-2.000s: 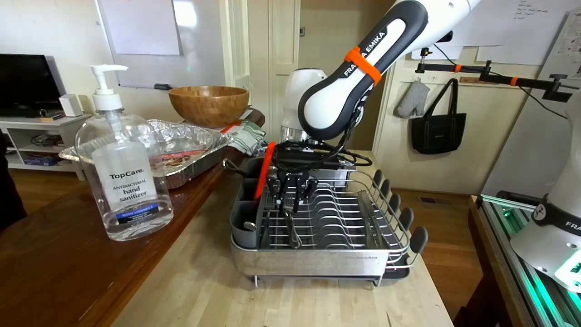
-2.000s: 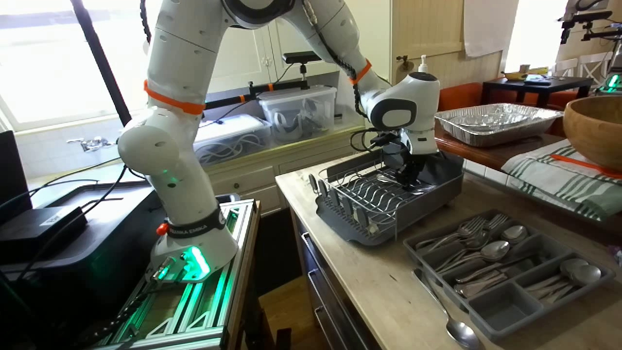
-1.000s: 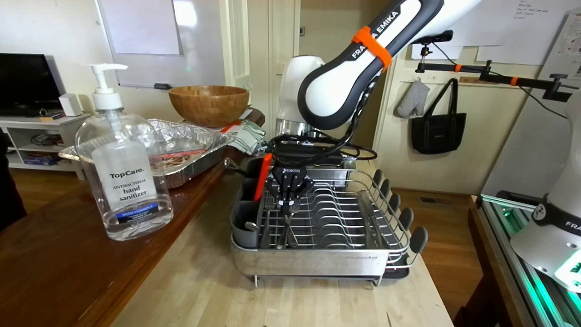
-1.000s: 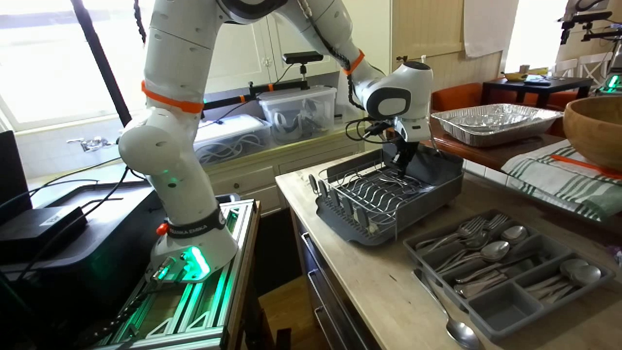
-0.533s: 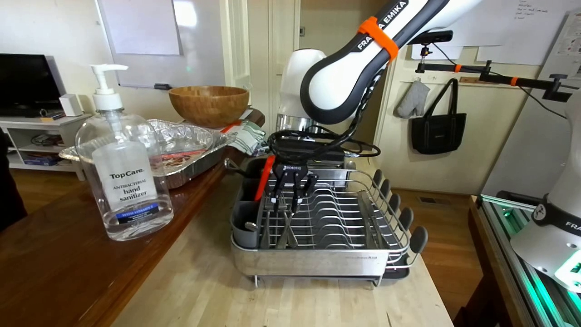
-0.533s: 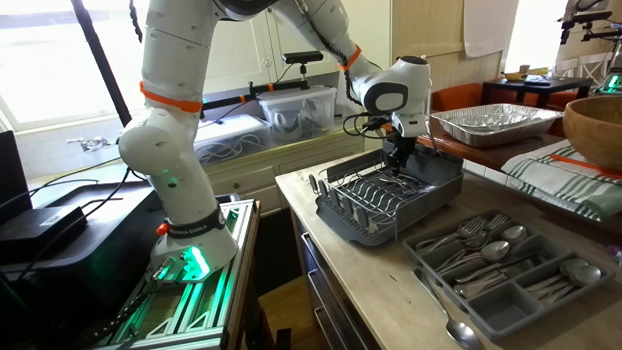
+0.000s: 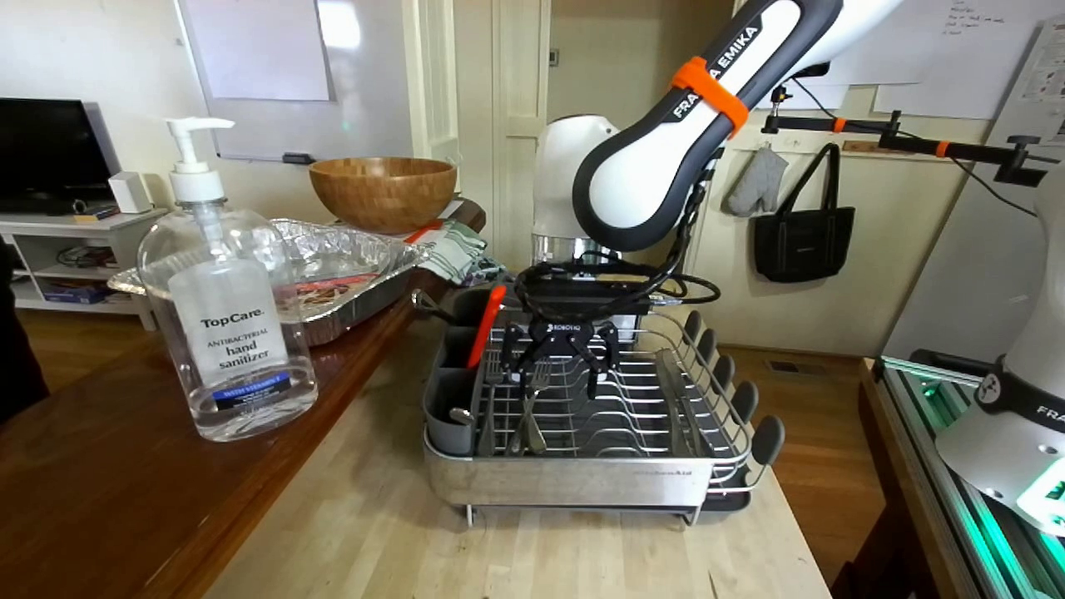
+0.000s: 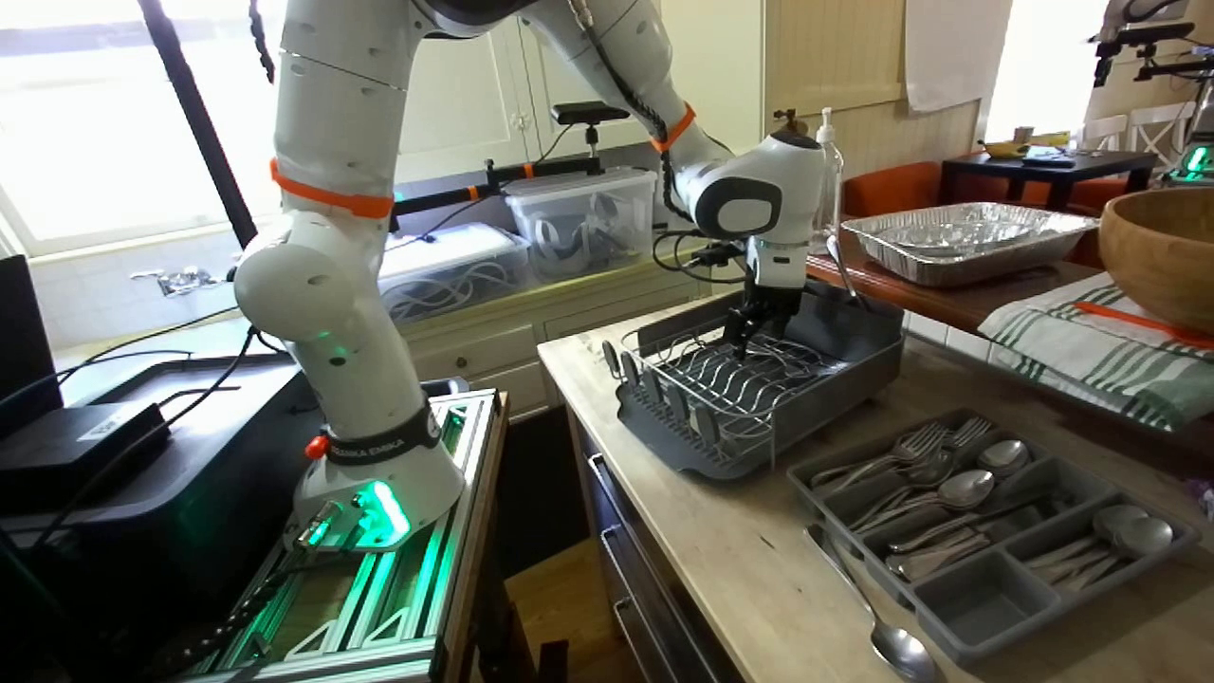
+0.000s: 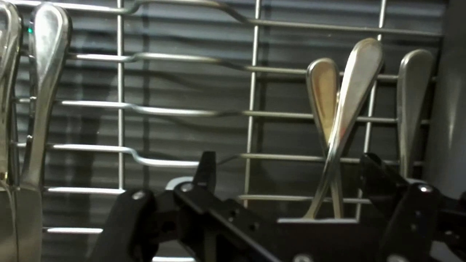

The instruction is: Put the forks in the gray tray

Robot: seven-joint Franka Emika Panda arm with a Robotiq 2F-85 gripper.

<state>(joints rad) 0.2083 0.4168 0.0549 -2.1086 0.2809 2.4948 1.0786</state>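
My gripper (image 7: 557, 387) stands open above the gray dish rack (image 7: 582, 482), with nothing held between its spread fingers. In the wrist view, two crossed handles (image 9: 364, 69) lie on the wires beyond the gap, nearer the right finger (image 9: 376, 178). One belongs to a fork (image 7: 541, 376); the other's head is unclear. Another fork (image 7: 492, 366) lies along the rack's cup side. In an exterior view, the gray cutlery tray (image 8: 986, 598) sits on the counter beside the rack, with several forks (image 8: 920, 441) in its far left compartment.
Knives (image 7: 672, 399) lie across the rack's opposite side. A red-handled utensil (image 7: 485, 324) rises from the gray cups. A big spoon (image 8: 896, 650) rests beside the cutlery tray. The sanitizer bottle (image 7: 233, 333), foil pan (image 8: 972, 237) and wooden bowl (image 7: 383, 195) stand on the raised ledge.
My gripper shut over the utensils, then spread wide and shifted away from the cups, toward the rack's middle. Two crossed handles now show where one showed two seconds ago.
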